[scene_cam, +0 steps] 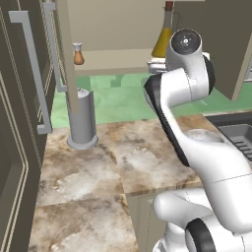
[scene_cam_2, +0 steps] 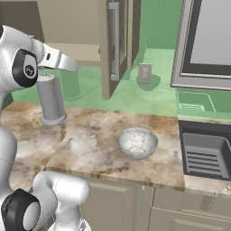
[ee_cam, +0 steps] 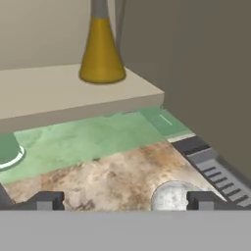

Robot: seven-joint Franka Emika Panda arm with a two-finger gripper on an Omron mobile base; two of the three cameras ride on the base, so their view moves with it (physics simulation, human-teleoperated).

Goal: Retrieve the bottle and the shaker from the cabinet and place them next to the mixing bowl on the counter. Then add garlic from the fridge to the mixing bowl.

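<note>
Jaws wide and empty, below the cabinet shelf.

My gripper (ee_cam: 122,201) hangs spread over the counter (scene_cam: 98,167); one mixing bowl (scene_cam_2: 137,142) at 5 o'clock, one grey cylinder (scene_cam: 81,119), then one bottle (ee_cam: 101,49) at 12 and one shaker (scene_cam: 78,54) on the cabinet (ee_cam: 73,93) shelf.

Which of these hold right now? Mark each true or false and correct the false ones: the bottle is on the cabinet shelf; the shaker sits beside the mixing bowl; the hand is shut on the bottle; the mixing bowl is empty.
1. The bottle stands on the cabinet shelf. True.
2. The shaker sits beside the mixing bowl. False: it is on the shelf too, apart from the bottle.
3. The hand is shut on the bottle. False: its jaws stand open, short of the bottle.
4. The mixing bowl is empty. True: nothing lies in it.
</note>
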